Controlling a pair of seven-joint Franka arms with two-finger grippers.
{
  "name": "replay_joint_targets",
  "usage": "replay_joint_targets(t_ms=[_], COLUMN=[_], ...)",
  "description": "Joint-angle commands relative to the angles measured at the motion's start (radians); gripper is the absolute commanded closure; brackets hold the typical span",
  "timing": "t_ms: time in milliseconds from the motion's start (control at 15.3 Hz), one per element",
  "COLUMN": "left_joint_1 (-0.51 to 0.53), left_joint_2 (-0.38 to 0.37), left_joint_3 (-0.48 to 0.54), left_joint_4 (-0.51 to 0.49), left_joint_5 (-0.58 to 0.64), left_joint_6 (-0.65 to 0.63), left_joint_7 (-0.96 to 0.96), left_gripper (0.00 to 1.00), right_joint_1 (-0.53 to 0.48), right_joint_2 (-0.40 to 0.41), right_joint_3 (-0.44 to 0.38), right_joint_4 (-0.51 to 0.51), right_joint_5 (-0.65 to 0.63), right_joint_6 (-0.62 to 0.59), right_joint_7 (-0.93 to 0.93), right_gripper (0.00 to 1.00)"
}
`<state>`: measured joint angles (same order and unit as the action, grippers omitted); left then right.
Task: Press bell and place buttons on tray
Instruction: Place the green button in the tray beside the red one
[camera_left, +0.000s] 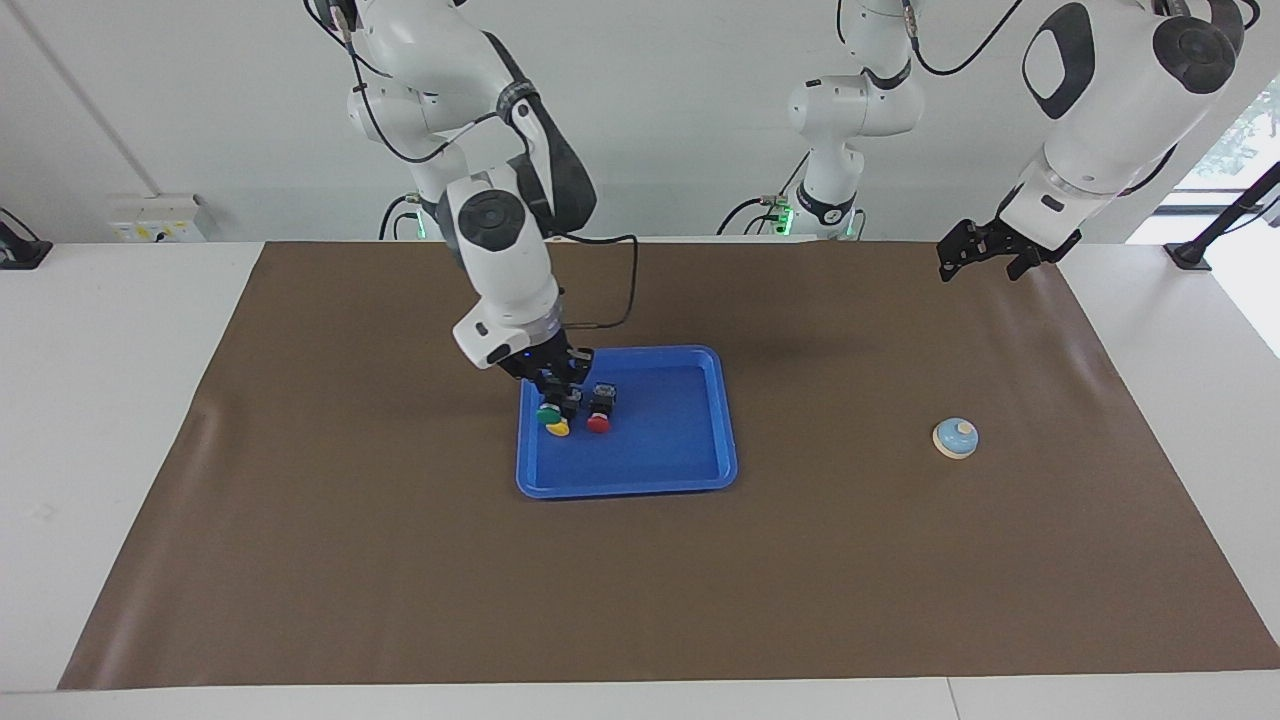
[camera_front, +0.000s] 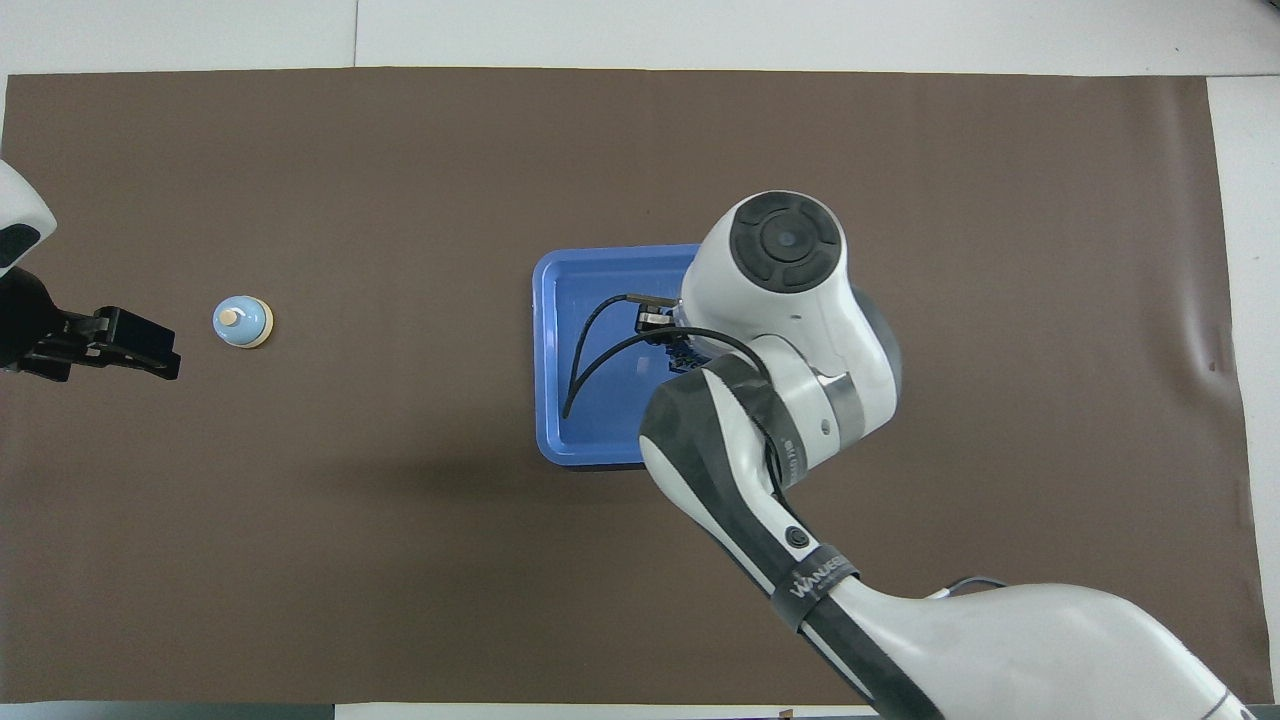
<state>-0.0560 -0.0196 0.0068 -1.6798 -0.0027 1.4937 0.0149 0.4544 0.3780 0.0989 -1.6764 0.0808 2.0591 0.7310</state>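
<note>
On the brown-covered worktop (camera_left: 300, 560) the yellow button (camera_left: 558, 428) and red button (camera_left: 598, 423) lie in the tray (camera_left: 700, 480); the right claw (camera_left: 556, 395), clenched on the green button (camera_left: 547, 414), hangs over it; the left claw (camera_left: 985, 250) waits released, near the bell (camera_left: 955, 437); only the green button's release seems left.

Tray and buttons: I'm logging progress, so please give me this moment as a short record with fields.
tray: mid-table, on the brown mat
yellow button: in tray
red button: in tray, beside yellow
green button: held over tray, above yellow
right gripper: shut on green button
left gripper: open, waiting at its own end of the table
bell: on mat, toward the left arm's end
</note>
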Motion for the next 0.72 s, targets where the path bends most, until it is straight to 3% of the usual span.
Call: replay_joint_targets(t_ms=[0, 196, 261, 326, 392, 653], left_joint_1=[0.012, 0.012, 0.012, 0.013, 0.012, 0.012], left_joint_2=[-0.005, -0.005, -0.005, -0.005, -0.005, -0.005], left_joint_3=[-0.005, -0.005, -0.005, -0.008, -0.005, -0.008], left_joint_4=[0.009, 0.009, 0.009, 0.009, 0.009, 0.009], left_joint_5=[-0.010, -0.010, -0.010, -0.010, -0.010, -0.010], left_joint_6=[-0.012, -0.012, -0.012, -0.012, -0.012, -0.012], left_joint_7=[-0.009, -0.009, -0.009, -0.009, -0.009, -0.009], left_gripper=[0.00, 0.00, 0.00, 0.00, 0.00, 0.00], right_joint_1=[0.021, 0.036, 0.036, 0.036, 0.036, 0.032], right_joint_2=[0.081, 0.093, 0.090, 0.088, 0.088, 0.084], right_joint_3=[-0.004, -0.004, -0.004, -0.004, -0.004, -0.010], right_joint_4=[0.063, 0.014, -0.005, -0.014, -0.014, 0.006], right_joint_5=[0.011, 0.008, 0.008, 0.010, 0.010, 0.010], right_joint_6=[0.022, 0.076, 0.091, 0.102, 0.104, 0.047], right_joint_7=[0.022, 0.024, 0.022, 0.022, 0.024, 0.027], right_gripper=[1.00, 0.90, 0.78, 0.51, 0.02, 0.00])
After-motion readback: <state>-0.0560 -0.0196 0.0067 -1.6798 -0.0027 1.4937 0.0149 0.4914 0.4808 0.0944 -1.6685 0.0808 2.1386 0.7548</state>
